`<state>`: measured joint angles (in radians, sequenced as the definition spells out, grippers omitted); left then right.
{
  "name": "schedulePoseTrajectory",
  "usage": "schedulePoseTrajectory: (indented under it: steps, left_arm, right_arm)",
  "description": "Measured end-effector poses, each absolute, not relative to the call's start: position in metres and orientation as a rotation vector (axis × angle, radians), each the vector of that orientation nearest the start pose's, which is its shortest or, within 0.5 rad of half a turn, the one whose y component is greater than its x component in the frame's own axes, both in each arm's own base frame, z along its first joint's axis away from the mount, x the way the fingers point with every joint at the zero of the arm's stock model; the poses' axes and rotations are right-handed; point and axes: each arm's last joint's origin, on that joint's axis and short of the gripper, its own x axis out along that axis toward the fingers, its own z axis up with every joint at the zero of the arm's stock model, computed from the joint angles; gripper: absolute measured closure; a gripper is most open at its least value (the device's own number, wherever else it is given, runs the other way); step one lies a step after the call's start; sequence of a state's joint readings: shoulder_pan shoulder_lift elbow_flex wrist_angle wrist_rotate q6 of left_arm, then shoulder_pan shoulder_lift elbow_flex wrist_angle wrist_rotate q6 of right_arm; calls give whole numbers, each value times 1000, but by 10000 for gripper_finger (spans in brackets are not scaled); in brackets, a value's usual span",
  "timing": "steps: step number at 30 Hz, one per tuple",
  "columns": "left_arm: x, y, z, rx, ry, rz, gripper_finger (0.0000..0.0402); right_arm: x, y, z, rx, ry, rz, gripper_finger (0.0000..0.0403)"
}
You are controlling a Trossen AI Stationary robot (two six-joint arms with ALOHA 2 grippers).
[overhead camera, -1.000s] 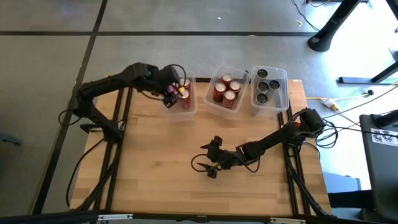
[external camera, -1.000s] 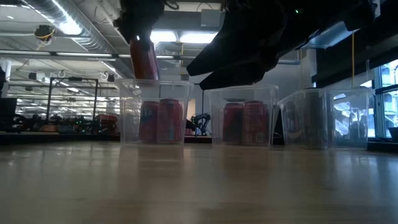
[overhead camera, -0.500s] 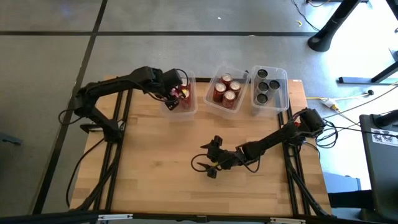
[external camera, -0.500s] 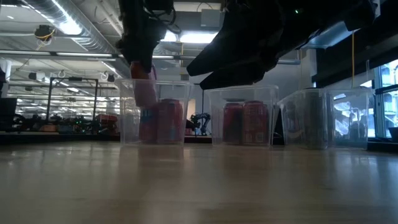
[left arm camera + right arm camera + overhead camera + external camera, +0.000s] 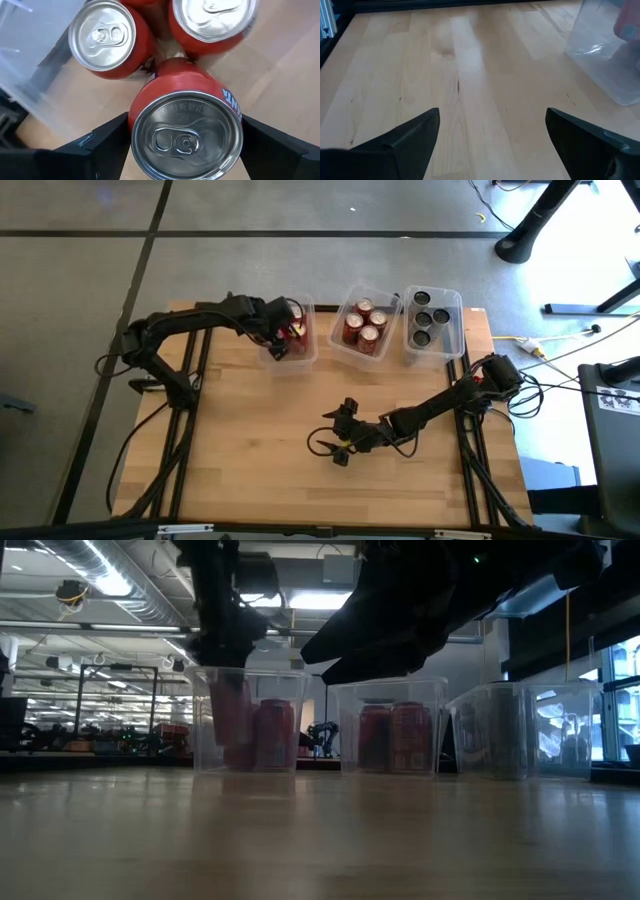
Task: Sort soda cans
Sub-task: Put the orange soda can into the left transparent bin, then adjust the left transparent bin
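Note:
My left gripper (image 5: pixel 283 338) reaches down into the left clear bin (image 5: pixel 303 352), shut on a red soda can (image 5: pixel 185 135) with a silver top. Three more red cans (image 5: pixel 102 37) stand beside it in that bin. In the low view the held can (image 5: pixel 228 722) is upright inside the bin wall. The middle bin (image 5: pixel 338 345) holds several red cans (image 5: pixel 364 325). The right bin (image 5: pixel 456 330) holds black cans (image 5: pixel 430 318). My right gripper (image 5: pixel 340 436) hovers open over the middle of the table, far from any can. My left gripper pinches the red can by its upper wall (image 5: pixel 142 107), just under the silver rim, one finger (image 5: pixel 107 142) on each side. The fingers come from above, pointing down. The can hangs upright, low inside the bin; I cannot tell whether its base touches the bin floor.
Three clear bins line the table's far edge. The wooden table (image 5: pixel 250 450) is bare on the near side around the right arm (image 5: pixel 430 412). In the right wrist view a bin corner (image 5: pixel 605 55) shows ahead. Cables and stands lie on the floor beyond the table.
My left gripper has gone down, carrying the red can from above the left bin's rim to deep inside the bin beside the other red cans. It has stayed shut on the can. The right arm has kept still.

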<state>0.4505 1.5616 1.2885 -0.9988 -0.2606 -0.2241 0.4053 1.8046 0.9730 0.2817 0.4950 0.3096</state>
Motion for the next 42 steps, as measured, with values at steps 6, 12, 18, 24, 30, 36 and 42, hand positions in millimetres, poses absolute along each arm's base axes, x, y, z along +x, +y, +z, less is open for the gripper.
schedulePoseTrajectory:
  steps: [6, 12, 18, 24, 30, 36, 42]
  left_arm:
    - [265, 144, 248, -323, 1163, 756, 94]
    - [265, 147, 237, -333, 1140, 760, 94]
    - [268, 149, 238, -317, 1101, 754, 94]
    - [268, 152, 238, -323, 1090, 761, 77]
    - [268, 154, 238, -319, 1092, 761, 55]
    - [265, 147, 251, -289, 1111, 734, 59]
    - [259, 122, 297, -200, 1015, 658, 62]
  right_arm:
    - [346, 133, 171, 63, 472, -168, 42]
    - [346, 133, 171, 63, 468, -171, 42]
    - [346, 133, 171, 64, 467, -171, 42]
    - [346, 133, 171, 64, 467, -171, 42]
    - [346, 133, 171, 64, 467, -171, 42]
    - [346, 133, 171, 63, 468, -171, 42]
    - [346, 133, 171, 63, 468, -171, 42]
